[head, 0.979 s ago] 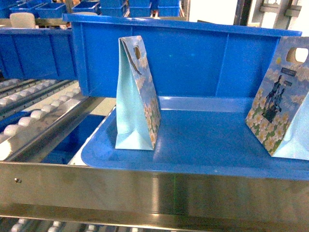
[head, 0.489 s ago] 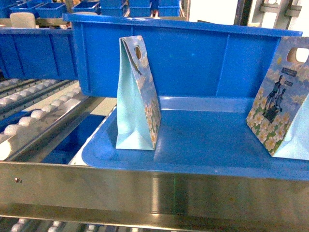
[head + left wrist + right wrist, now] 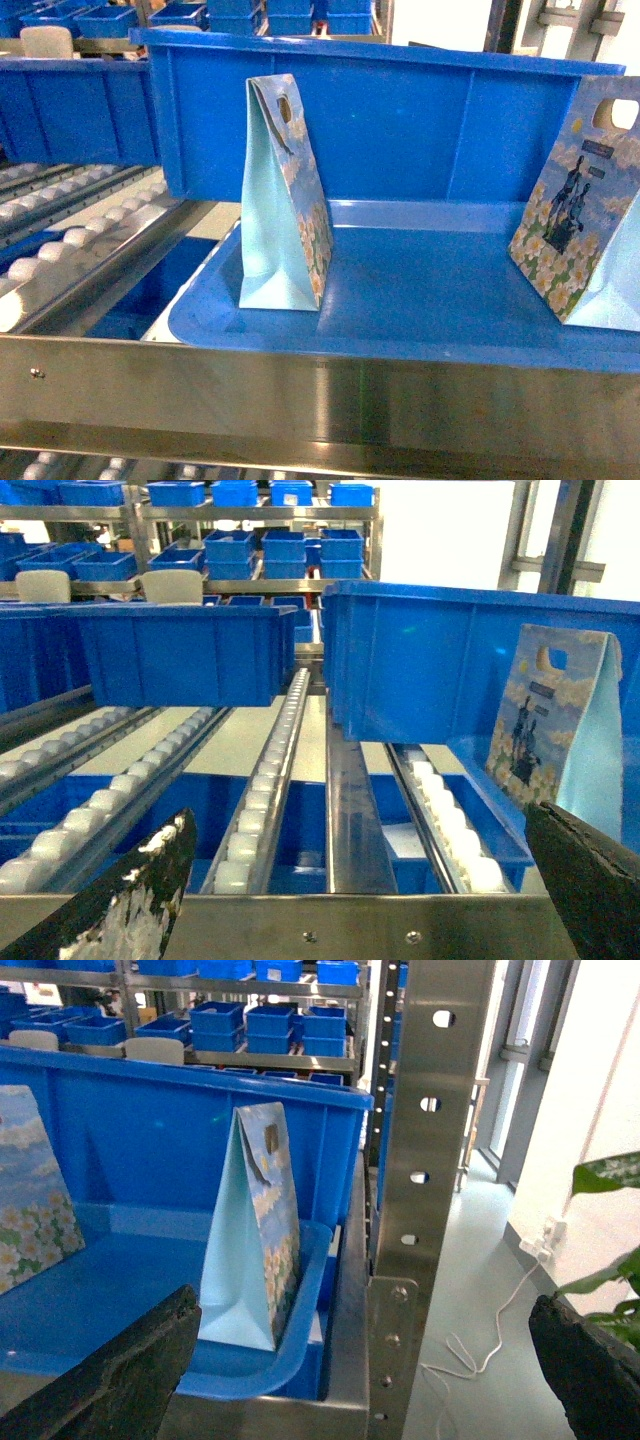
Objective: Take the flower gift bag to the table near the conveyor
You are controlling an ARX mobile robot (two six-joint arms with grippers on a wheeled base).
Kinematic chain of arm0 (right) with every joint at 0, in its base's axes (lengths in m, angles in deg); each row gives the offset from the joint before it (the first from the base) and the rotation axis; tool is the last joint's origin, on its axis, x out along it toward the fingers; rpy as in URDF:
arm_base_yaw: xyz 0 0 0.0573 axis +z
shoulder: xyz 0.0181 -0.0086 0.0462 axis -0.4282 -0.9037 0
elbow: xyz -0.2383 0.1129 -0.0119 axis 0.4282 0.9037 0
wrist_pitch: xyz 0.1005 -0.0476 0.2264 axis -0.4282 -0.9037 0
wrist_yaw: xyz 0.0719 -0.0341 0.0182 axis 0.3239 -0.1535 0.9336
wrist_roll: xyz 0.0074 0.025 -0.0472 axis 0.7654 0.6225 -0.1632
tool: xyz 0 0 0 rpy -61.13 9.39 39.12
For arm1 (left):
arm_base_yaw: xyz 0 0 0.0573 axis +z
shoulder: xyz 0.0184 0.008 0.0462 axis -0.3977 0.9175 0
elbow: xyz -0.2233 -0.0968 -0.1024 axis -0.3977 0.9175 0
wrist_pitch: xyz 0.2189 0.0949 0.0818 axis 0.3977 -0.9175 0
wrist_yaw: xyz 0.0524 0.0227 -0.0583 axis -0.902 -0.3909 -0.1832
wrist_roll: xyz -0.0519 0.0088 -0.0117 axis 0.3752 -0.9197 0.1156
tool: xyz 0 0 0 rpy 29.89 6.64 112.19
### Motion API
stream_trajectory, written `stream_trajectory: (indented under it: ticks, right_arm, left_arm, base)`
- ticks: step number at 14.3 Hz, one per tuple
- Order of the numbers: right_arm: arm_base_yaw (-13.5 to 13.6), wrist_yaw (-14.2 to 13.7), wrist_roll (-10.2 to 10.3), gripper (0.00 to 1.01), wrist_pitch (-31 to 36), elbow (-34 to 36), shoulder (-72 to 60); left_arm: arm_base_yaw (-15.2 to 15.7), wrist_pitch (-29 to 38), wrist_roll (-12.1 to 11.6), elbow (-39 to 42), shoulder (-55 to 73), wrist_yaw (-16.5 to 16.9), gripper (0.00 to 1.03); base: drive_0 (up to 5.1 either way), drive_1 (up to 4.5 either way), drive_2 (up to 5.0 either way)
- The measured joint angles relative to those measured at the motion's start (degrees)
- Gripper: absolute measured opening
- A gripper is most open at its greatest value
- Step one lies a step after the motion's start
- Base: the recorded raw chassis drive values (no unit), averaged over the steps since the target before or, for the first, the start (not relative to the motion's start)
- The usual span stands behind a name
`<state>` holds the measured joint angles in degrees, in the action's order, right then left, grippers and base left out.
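Flower gift bag [image 3: 283, 195] upright in blue tray [image 3: 420, 300], head view, left of centre. Long axis vertical; folded top with die-cut handle hole up, plain pale-blue gusset side toward camera, flowered face turned right. Base flat on tray floor, top close against wall of tall blue bin [image 3: 400, 120] behind. Second flowered bag [image 3: 580, 205] at right edge of same tray, tilted, printed face toward camera, cut off by frame. Steel rail [image 3: 300, 395] of conveyor across foreground; white roller lanes [image 3: 70, 235] to left. No gripper seen here.

Left wrist view: one flowered bag [image 3: 555, 730] standing upright at right, printed face toward camera, pale side to its right, beside blue bin. Roller lanes running away from camera, blue bins on shelves behind. Left gripper [image 3: 350, 880] fingers at lower corners, spread wide, nothing between them.

Right wrist view: bag [image 3: 250, 1230] upright in tray's right front corner, apex up, pale gusset toward camera, flowered face to right. Other bag [image 3: 35, 1195] at left edge. Steel upright post [image 3: 415, 1200] just right of tray. Right gripper [image 3: 365, 1360] fingers spread apart at lower corners, holding nothing.
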<state>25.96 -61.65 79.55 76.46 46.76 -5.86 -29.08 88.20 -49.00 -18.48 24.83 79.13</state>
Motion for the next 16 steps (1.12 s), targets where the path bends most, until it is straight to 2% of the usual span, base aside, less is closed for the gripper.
stream_trajectory:
  ticks: [2, 5, 6, 7, 9, 12, 16]
  right_arm:
    - [3.8, -1.8, 0.0, 0.98, 10.0, -0.1, -9.0]
    - [8.9, -4.1, 0.1, 0.98, 25.9, -4.0, -26.3]
    - [10.7, -4.5, -0.4, 0.98, 30.2, -7.0, -32.1]
    - [11.4, -5.5, -0.9, 0.98, 32.2, -9.2, -36.2]
    - [11.4, -6.0, -0.8, 0.98, 30.6, -10.0, -37.5]
    - [11.4, -5.7, -1.0, 0.98, 32.8, -10.0, -38.8]
    - [11.2, -2.8, -1.4, 0.98, 38.2, -16.0, -50.6]
  left_arm:
    - [-2.2, 5.6, 0.2, 0.0, 5.3, -0.4, 0.98]
    - [-2.4, 21.2, 0.2, -1.6, 21.3, 1.8, 0.98]
    - [-2.4, 27.7, 0.2, -4.3, 28.1, 2.9, 0.98]
    - [-2.5, 32.3, 0.1, -7.0, 33.2, 3.1, 0.98]
    - [-2.8, 33.2, -0.5, -8.2, 36.6, 2.6, 0.98]
    - [-2.9, 33.3, -0.5, -8.1, 36.5, 2.6, 0.98]
    - [-2.9, 33.3, -0.5, -8.1, 36.5, 2.6, 0.98]
  base:
    - [0.0, 0.0, 0.0]
    - [0.0, 0.0, 0.0]
    - [0.0, 0.0, 0.0]
    - [0.0, 0.0, 0.0]
    - [0.0, 0.0, 0.0]
    - [0.0, 0.0, 0.0]
    - [0.0, 0.0, 0.0]
